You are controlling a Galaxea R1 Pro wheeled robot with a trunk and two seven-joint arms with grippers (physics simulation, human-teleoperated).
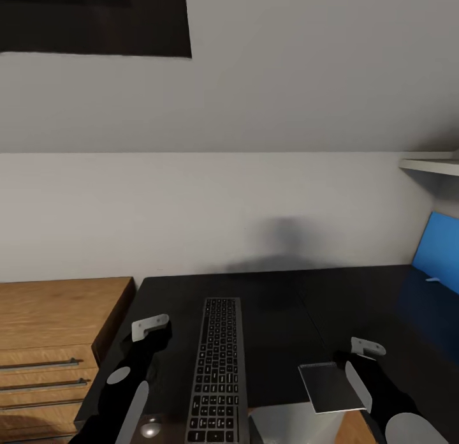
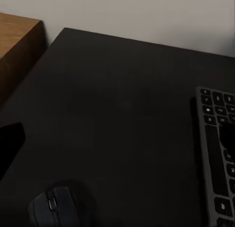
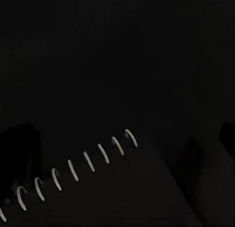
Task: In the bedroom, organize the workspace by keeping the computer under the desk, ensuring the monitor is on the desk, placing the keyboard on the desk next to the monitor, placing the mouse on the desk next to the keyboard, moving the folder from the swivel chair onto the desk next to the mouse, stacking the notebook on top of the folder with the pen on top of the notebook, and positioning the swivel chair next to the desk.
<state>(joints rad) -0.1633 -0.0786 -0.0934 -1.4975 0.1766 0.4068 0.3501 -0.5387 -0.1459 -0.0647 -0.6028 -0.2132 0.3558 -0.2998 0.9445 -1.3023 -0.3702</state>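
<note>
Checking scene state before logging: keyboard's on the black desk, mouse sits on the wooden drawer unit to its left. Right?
Not quite. The mouse is on the black desk itself, left of the keyboard, not on the wooden drawer unit. The left wrist view shows it.

Desk [image 1: 280, 310]: black, smooth, faint sheen.
Keyboard [image 1: 217, 374]: dark metal-look frame, matt black plastic keys.
Mouse [image 2: 54, 207]: dark grey matt plastic.
Notebook [image 1: 331, 388]: grey, smooth cover; pale wire spiral [image 3: 78, 170].
Drawer cabinet [image 1: 51, 329]: warm wood grain, metal-look bar handles.
Wall [image 1: 191, 208]: plain matt white.
</note>
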